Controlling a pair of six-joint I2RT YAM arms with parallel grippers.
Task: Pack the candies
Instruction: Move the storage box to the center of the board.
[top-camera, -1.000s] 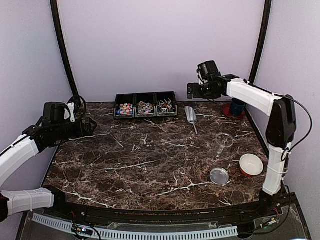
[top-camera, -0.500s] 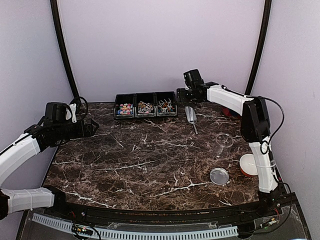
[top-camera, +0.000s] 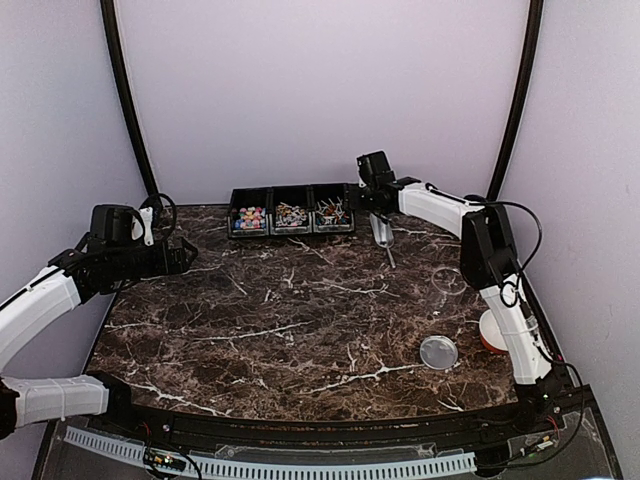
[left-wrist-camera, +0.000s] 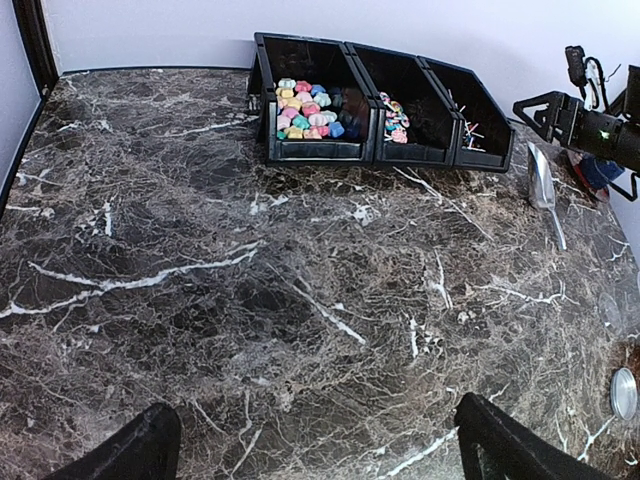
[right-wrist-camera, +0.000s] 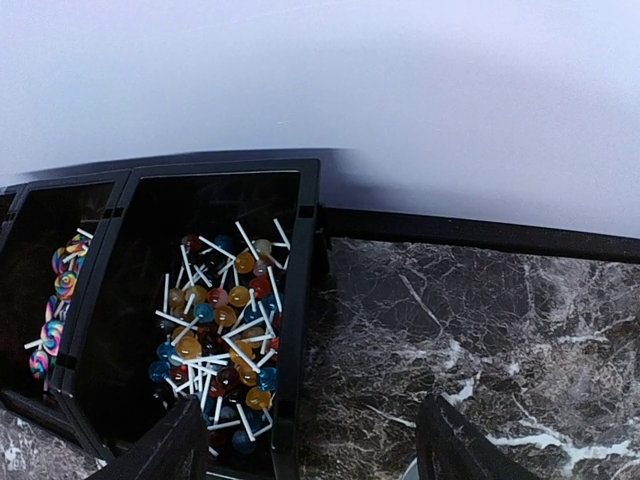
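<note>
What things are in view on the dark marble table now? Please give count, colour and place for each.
dark marble table: one, brown-black with white veins, under everything.
black plastic three-compartment tray: one, black, far edge.
pastel shaped candies: many, mixed pastels, left compartment.
swirled candies on sticks: several, multicoloured, middle compartment.
ball lollipops with white sticks: many, orange, blue and red, right compartment.
silver metal scoop: one, silver, right of the tray.
clear round jar: one, transparent, right side.
clear round lid: one, transparent, near right.
white round object with red rim: one, right edge, partly behind the arm.
left gripper: one, black, open, over the left side.
right gripper: one, black, open, beside the tray's right end.
</note>
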